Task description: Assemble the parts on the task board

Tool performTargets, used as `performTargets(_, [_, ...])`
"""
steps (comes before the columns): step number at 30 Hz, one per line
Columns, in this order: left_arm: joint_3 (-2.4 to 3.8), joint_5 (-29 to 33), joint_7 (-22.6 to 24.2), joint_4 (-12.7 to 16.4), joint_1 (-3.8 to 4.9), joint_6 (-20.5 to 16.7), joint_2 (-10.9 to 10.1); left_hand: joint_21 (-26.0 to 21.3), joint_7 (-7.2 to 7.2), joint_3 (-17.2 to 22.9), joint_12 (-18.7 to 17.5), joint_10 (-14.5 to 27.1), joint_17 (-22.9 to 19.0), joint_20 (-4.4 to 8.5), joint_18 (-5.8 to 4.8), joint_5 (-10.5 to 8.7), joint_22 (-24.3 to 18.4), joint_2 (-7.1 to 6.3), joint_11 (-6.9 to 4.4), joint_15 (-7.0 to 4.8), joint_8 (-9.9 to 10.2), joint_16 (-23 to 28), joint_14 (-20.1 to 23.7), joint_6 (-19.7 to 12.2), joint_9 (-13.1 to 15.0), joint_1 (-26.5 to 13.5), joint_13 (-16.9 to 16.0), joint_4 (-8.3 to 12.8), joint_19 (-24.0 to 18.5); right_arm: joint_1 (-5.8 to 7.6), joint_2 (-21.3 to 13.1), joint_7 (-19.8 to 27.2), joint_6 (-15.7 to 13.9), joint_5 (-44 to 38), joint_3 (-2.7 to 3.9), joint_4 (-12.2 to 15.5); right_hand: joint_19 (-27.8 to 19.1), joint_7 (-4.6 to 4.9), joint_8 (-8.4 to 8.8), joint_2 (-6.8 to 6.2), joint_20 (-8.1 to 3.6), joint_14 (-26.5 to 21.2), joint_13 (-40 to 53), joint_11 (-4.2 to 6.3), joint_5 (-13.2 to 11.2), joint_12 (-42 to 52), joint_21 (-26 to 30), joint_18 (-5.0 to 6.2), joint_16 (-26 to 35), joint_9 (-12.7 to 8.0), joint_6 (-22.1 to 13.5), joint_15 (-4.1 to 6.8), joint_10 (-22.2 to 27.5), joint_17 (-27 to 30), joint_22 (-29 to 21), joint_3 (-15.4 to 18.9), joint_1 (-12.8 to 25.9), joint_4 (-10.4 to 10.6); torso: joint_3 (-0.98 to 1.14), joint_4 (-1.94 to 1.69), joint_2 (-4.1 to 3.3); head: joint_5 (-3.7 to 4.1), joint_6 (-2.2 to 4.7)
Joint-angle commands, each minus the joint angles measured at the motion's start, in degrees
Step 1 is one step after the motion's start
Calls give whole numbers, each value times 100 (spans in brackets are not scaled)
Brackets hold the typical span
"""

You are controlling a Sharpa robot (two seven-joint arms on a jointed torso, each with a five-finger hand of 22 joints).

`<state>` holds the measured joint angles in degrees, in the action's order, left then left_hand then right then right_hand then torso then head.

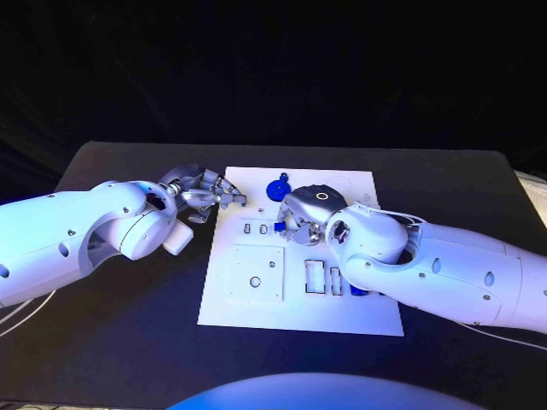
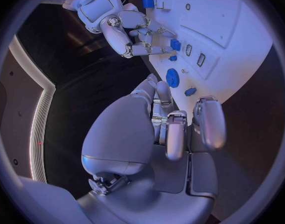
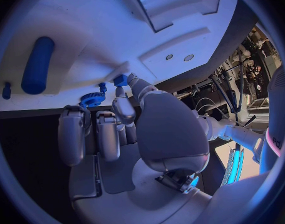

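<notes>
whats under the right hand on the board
The right hand hovers over the task board near its small slots. A small blue part sits at its fingertips, with the blue gear beyond. Whatever is beneath the palm is covered.

black table, white task board lying on it

The task board was plain white on a matte black table. A toothed gear on it was bright blue, as were a long rounded peg and a small block. Both arms were glossy white; the left hand and right hand were silver.
</notes>
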<state>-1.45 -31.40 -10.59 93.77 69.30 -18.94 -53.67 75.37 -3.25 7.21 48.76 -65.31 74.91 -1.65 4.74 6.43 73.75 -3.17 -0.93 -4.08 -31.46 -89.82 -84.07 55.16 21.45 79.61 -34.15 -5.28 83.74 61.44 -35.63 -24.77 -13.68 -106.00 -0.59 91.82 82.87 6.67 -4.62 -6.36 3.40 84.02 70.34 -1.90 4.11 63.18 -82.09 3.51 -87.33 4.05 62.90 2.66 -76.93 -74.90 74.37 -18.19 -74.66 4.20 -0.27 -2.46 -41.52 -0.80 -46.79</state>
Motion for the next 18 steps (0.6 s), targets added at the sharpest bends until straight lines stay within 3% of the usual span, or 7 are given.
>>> performTargets(1, [5, 26, 24, 10, 6, 81, 5, -15, -19, 42, -39, 37, 1509, -7, -76, 20, 6, 2, 11, -33, 4, -18, -593, -33, -6, 63, 7, 7, 5, -24, 25, -66, 73, -174, -9, -48, 15, 7, 13, 25, 35, 511, -6, 7, 28, -27, 24, -18, 32, -2, 48, -37, 48, -1154, -8, 1, -3, 41, -2, 1, 1, -9, -4])
performTargets(18, [5, 26, 14, 6, 6, 77, 2, -9, -25, 59, -55, 41, 1509, -12, -78, 20, 16, 4, 16, -27, 7, -18, -593, -36, -22, 69, 24, 10, 6, -31, 29, -35, 58, -211, -9, -77, 19, -5, 7, 70, 32, 512, 12, 16, 54, -4, 22, -20, 28, 1, 74, -33, 33, -1161, -1, -51, -45, 48, -2, 4, 3, -17, -19])
